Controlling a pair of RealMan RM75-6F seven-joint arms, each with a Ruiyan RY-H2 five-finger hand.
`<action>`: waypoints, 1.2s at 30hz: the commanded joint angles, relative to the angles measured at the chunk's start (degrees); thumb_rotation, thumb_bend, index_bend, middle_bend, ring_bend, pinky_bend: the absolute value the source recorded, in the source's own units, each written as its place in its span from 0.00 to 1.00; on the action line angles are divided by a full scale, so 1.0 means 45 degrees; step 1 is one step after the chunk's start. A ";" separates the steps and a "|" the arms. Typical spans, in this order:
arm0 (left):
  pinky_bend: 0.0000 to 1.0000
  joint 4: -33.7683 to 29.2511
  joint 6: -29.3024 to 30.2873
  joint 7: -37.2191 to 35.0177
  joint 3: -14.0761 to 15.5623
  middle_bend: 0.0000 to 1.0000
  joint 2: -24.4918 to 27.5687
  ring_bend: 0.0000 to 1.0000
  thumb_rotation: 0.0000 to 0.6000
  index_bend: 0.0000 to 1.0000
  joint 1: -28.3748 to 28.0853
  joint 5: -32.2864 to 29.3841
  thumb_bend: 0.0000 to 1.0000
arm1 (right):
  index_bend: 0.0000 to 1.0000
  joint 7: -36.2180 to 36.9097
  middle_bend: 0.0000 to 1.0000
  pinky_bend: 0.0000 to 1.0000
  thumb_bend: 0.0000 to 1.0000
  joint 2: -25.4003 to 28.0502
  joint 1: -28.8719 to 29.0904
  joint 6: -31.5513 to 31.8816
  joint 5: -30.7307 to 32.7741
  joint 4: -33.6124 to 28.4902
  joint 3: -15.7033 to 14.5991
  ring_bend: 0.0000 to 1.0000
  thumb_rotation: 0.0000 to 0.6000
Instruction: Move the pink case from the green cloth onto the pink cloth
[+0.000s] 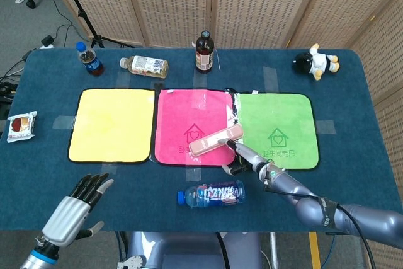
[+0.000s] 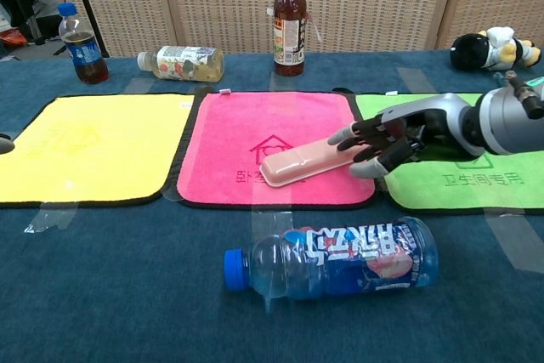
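Note:
The pink case (image 1: 216,141) (image 2: 302,161) lies slanted on the right part of the pink cloth (image 1: 189,114) (image 2: 255,121), its right end near the cloth's right edge. My right hand (image 1: 242,159) (image 2: 382,138) is low over the seam between the pink cloth and the green cloth (image 1: 277,118) (image 2: 476,180). Its fingers are spread and touch the case's right end without gripping it. My left hand (image 1: 72,209) hovers past the table's near left edge, fingers apart and empty.
A blue-labelled bottle (image 1: 211,194) (image 2: 340,257) lies in front of the pink cloth. A yellow cloth (image 1: 112,124) is at the left. At the back are a dark bottle (image 1: 203,51), a lying bottle (image 1: 145,65), a cola bottle (image 1: 90,60) and a plush toy (image 1: 317,61). A snack packet (image 1: 21,125) lies far left.

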 commanded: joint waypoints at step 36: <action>0.02 0.0133 -0.0271 -0.0482 -0.0009 0.00 0.0027 0.00 1.00 0.00 -0.0192 -0.0318 0.21 | 0.06 -0.1440 0.00 0.00 0.52 -0.1219 0.2706 0.0942 0.1915 -0.0616 -0.0058 0.00 1.00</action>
